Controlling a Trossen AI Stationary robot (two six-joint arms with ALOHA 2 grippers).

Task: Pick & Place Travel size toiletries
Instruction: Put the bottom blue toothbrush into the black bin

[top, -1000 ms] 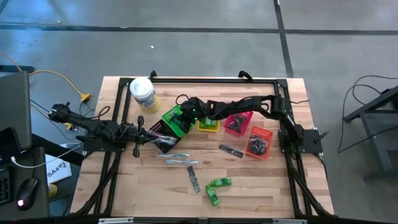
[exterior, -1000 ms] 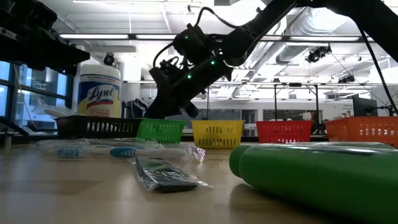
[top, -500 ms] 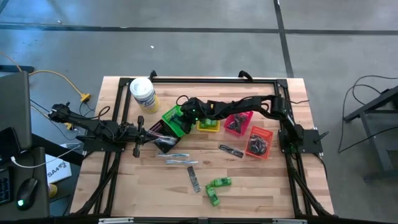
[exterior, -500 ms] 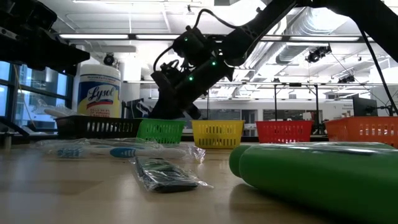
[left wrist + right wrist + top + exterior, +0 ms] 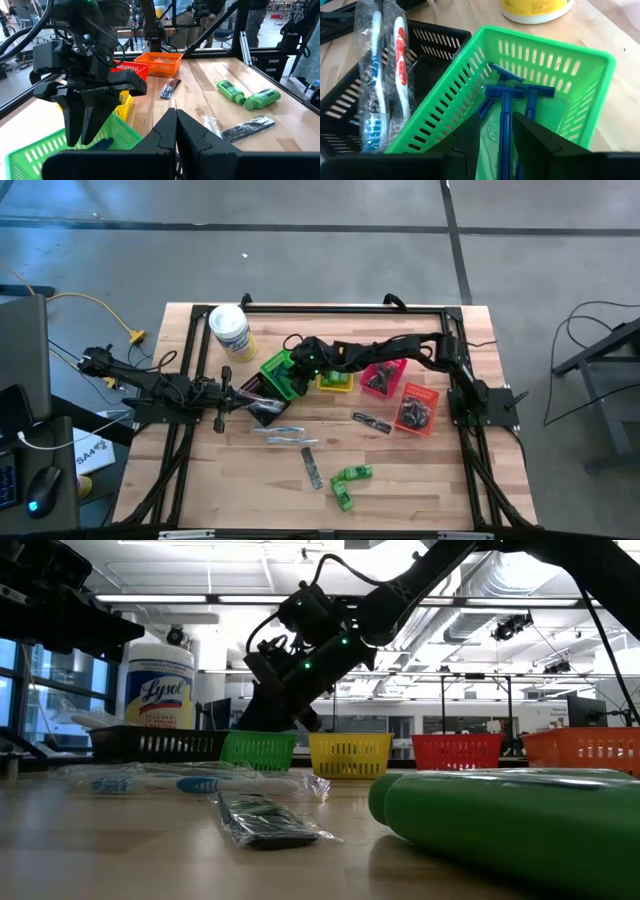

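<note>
Blue razor (image 5: 505, 125) is seen between the parted fingers of the right gripper (image 5: 496, 131), low inside the green basket (image 5: 580, 65), so a release seems under way. The jaws should be spread fully and lifted straight up, so the handle is not dragged out. The left gripper (image 5: 175, 132) is kept shut beside the black basket (image 5: 440, 37).

Two dark jointed arms (image 5: 380, 350) trail black cables (green lights glowing at one wrist).

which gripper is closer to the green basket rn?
Right. The right gripper is directly over the green basket, fingers apart above the blue razors. The left gripper, shut, is off beside the black basket.
</note>
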